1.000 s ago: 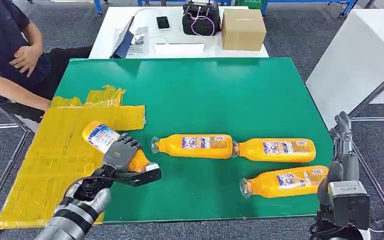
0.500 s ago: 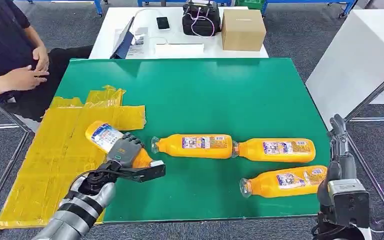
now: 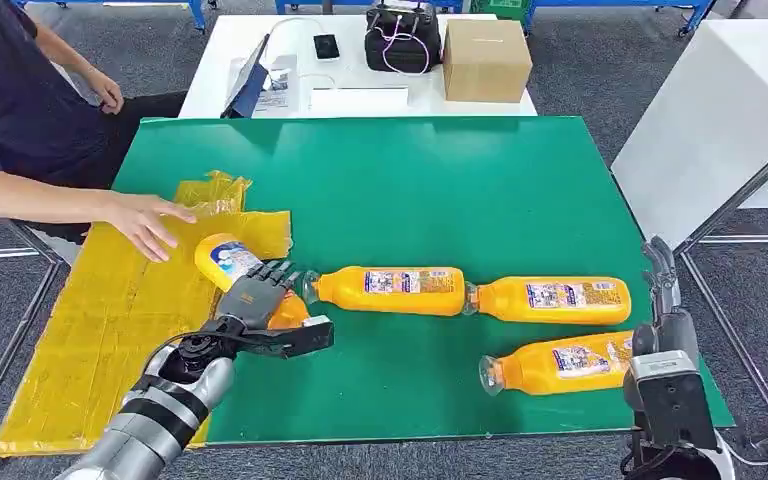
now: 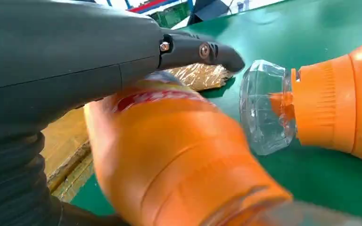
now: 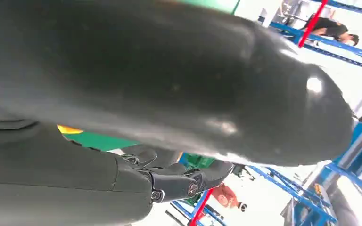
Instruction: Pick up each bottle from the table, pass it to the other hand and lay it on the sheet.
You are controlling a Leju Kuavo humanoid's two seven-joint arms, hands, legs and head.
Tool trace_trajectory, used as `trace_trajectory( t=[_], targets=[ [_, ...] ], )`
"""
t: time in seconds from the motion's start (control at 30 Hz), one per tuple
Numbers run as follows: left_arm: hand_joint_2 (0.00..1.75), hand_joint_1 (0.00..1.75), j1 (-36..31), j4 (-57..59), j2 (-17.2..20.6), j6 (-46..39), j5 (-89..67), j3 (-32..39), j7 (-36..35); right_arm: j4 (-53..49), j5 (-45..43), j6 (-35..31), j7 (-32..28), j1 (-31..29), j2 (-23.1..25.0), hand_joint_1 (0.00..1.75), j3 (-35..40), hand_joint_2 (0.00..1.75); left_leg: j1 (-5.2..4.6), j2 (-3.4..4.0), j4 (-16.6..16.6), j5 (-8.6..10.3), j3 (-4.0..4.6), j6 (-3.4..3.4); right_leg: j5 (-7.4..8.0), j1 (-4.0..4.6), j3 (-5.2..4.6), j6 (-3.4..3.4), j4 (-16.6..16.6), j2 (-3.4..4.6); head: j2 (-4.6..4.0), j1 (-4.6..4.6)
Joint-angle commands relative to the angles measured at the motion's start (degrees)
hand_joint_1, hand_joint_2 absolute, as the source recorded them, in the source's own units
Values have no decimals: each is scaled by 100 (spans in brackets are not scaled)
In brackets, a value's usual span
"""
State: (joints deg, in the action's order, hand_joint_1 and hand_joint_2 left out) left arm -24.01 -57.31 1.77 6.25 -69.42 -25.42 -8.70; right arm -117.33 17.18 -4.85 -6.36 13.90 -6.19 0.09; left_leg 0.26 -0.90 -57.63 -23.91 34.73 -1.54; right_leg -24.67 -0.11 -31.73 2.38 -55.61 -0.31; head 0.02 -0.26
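- Head view: the left hand point(image 3: 252, 300) is letting go of an orange bottle point(image 3: 228, 265) near the left part of the green surface point(image 3: 440, 190), its fingers point(image 3: 270, 275) straightened over the bottle's body.
- That bottle is tilted, with its labelled end up and toward the yellow sheet point(image 3: 110, 320) and its other end low under the hand, at the sheet's right edge.
- Left wrist view: the same bottle point(image 4: 169, 155) sits under the thick thumb point(image 4: 193, 49), with the clear cap of a second bottle point(image 4: 264, 108) just beside it.
- Three more bottles lie flat on the surface: the second bottle point(image 3: 390, 291) right of the hand, a third point(image 3: 550, 299) end to end with it, and a fourth point(image 3: 565, 362) nearer the front edge.
- A person's hand point(image 3: 150, 222) reaches over the sheet, close to the tilted bottle's upper end; I cannot tell whether it touches.
- The right hand point(image 3: 660, 275) hangs beside the surface's right edge, fingers point(image 5: 184, 181) apart and holding nothing.
- A cardboard box point(image 3: 485, 58) and a phone point(image 3: 326, 45) rest on the white table behind.
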Motion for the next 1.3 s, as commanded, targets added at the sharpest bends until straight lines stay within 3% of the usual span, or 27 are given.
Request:
trace_trajectory(
  t=[0.03,0.2,0.23,0.33,0.37,0.47,0.7,1.07,1.3],
  targets=[
    [175,0,-332,619,163,384,106,-384,-211,626,352,177,291,-429,-274,0,99,0,1,28,6,-3,-17,7,4,2,13,-4,9,21,0,-2],
    [175,0,-497,594,220,632,283,-448,-291,1050,606,313,498,-893,-441,0,274,0,3,41,4,1,-16,6,14,4,11,-3,8,36,0,0],
    [175,0,-488,545,219,753,365,-417,-377,1076,671,345,601,-898,-464,0,291,175,2,34,4,0,-19,5,10,3,16,-3,6,29,0,-2],
    [175,0,-592,469,226,707,572,-374,-376,1423,935,518,802,-1079,-682,0,418,175,3,25,3,3,-18,4,20,5,11,-13,6,20,0,-2],
    [0,0,-623,323,198,639,707,-302,-369,1583,1083,569,911,-1134,-779,0,428,175,3,28,5,3,-20,6,20,4,13,-14,7,21,0,0],
    [0,0,-568,-663,102,766,1418,-39,-493,1834,1364,682,1199,-1341,-894,0,423,175,5,22,-4,4,-9,4,19,7,6,-11,1,17,0,-2],
    [0,0,-407,-2239,353,1021,3278,316,-538,2380,1913,865,1233,-1517,-792,0,552,175,7,27,-10,3,20,0,18,8,-16,-5,-3,21,0,0],
    [0,0,-369,-2347,366,1012,3757,330,-416,2418,1973,898,1265,-1610,-756,0,687,175,1,20,-1,11,27,0,22,4,-25,-5,-1,12,0,-2],
    [0,0,-239,-2672,328,995,4990,458,-263,3015,2264,1075,1398,-2414,-554,0,1519,175,1,46,-3,7,25,2,25,4,-27,-6,-5,36,0,-2]
  ],
)
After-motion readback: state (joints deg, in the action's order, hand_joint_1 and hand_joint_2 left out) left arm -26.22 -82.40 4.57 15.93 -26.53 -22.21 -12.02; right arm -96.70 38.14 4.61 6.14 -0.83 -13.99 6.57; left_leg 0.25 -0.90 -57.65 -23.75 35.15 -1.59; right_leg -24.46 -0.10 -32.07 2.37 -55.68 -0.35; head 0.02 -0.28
